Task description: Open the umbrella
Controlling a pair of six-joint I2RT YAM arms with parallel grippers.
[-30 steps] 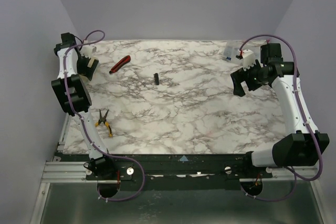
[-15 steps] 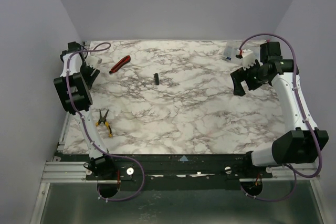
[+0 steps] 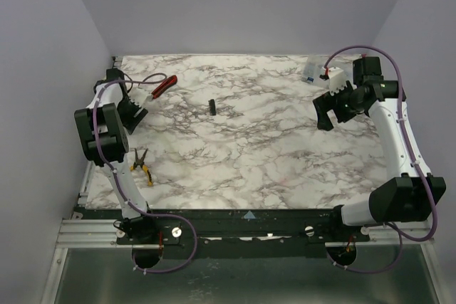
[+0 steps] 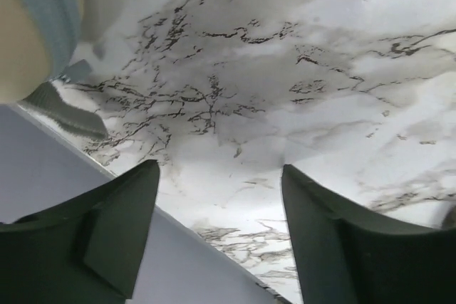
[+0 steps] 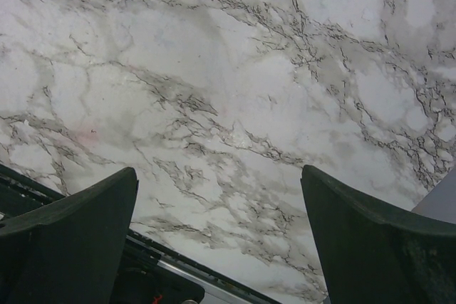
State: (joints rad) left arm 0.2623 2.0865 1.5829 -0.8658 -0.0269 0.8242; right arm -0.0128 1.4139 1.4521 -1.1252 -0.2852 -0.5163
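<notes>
Left gripper [image 4: 219, 176] parted, empty | right gripper [image 5: 219, 172] wide apart, empty | only top view shows red-handled cutter [image 3: 162, 87], yellow-handled pliers [image 3: 140, 164].

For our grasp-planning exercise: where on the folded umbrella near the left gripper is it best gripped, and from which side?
Only a blurred pale edge of the umbrella shows, up and left of the open left gripper, close to the wall. Its flank looks rounded, so probably clamp across the roll's middle, coming from the side away from the wall, which crowds the other. Its handle cannot be seen.
</notes>
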